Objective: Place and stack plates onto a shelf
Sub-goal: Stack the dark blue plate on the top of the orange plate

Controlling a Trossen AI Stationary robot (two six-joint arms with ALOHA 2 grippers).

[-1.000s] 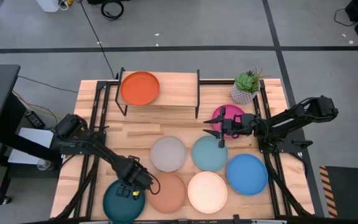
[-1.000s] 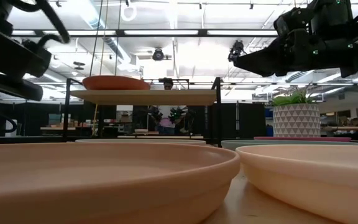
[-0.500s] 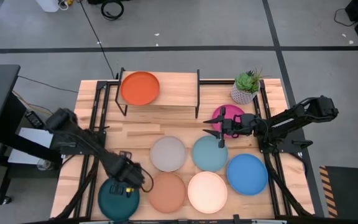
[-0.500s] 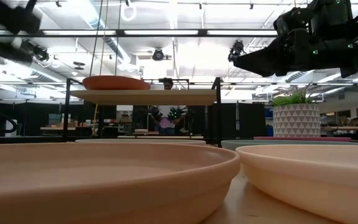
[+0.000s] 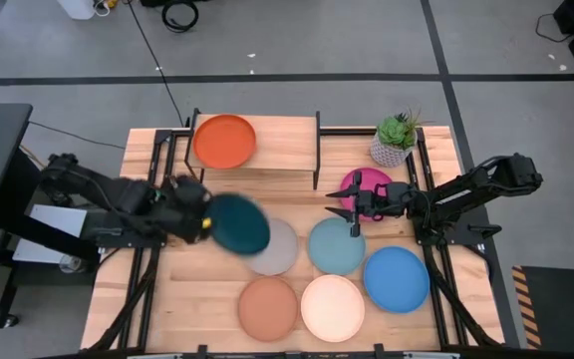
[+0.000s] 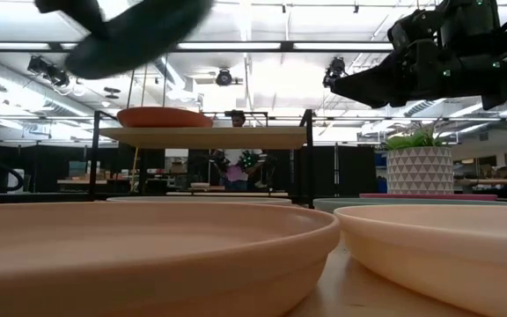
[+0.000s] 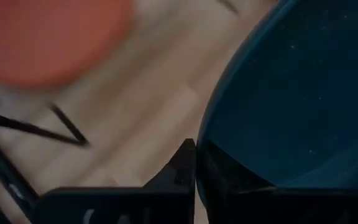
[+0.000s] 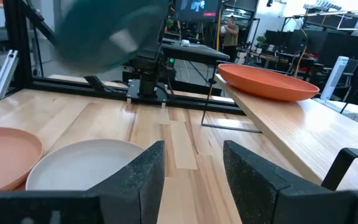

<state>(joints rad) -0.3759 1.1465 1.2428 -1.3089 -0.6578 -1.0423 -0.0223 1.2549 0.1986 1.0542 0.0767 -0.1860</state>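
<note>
My left gripper (image 5: pixel 199 221) is shut on the dark teal plate (image 5: pixel 239 224), carried in the air over the grey plate's (image 5: pixel 277 251) left edge, just in front of the shelf (image 5: pixel 277 150). The low view shows the teal plate (image 6: pixel 139 33) high up and tilted. The orange plate (image 5: pixel 224 141) rests on the shelf's left half. My right gripper (image 5: pixel 355 214) hangs open between the magenta plate (image 5: pixel 369 185) and the pale blue plate (image 5: pixel 336 246). The bright blue (image 5: pixel 396 279), cream (image 5: pixel 332 307) and terracotta (image 5: pixel 268 308) plates lie on the table. My left gripper (image 7: pixel 197 165) pinches the dark teal plate by its rim (image 7: pixel 205 146), on the side toward the table's left. One finger (image 7: pixel 182 169) is outside the rim and the other inside the dish. The fingers come from the left. The plate is lifted clear and tilted.
A potted plant (image 5: pixel 394 140) stands at the far right, beside the shelf. The shelf's right half (image 5: pixel 292 148) is bare wood. Black frame rails run along both table sides (image 5: pixel 157 199).
My left gripper has risen from the table's near left corner and swung toward the far edge and the shelf, carrying the dark teal plate. The plate, lying flat on the table a second ago, is now lifted clear and tilted.
</note>
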